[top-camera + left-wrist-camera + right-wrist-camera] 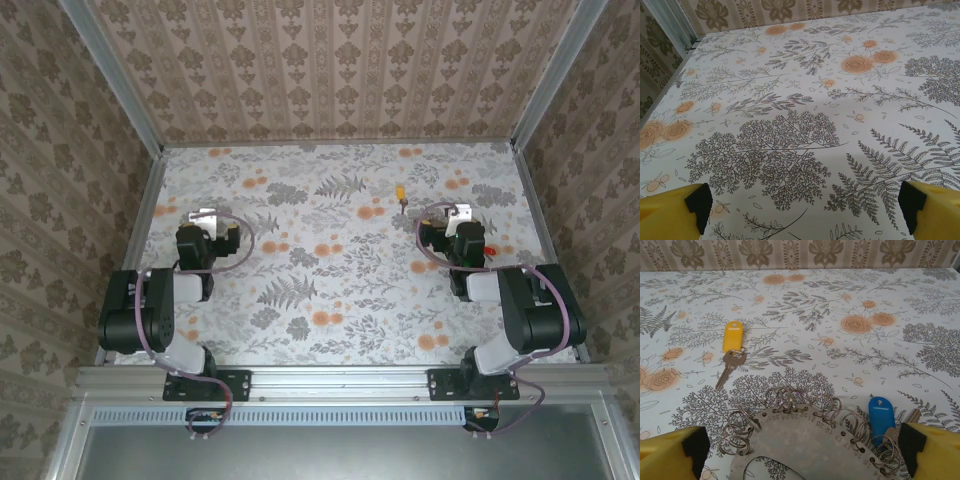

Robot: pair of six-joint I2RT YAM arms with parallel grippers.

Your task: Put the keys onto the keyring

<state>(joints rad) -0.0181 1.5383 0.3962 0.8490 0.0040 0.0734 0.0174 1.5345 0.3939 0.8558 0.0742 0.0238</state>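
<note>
Top: yellow-headed metal key [399,192] is seen on floral counter [330,290], toward far edge, right of centre.
Left wrist: left fingers [670,217] are spread wide over bare counter.
Right wrist: right fingers [935,452] are spread wide. Grey metal keyring plate [805,445] with small split rings is seen between them, blue-headed key [881,415] at its right end.

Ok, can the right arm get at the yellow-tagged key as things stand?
Probably yes. The yellow-tagged key lies in the open, ahead-left of the open right claw. The keyring sits nearer, under the claw, so it may need clearing.
</note>
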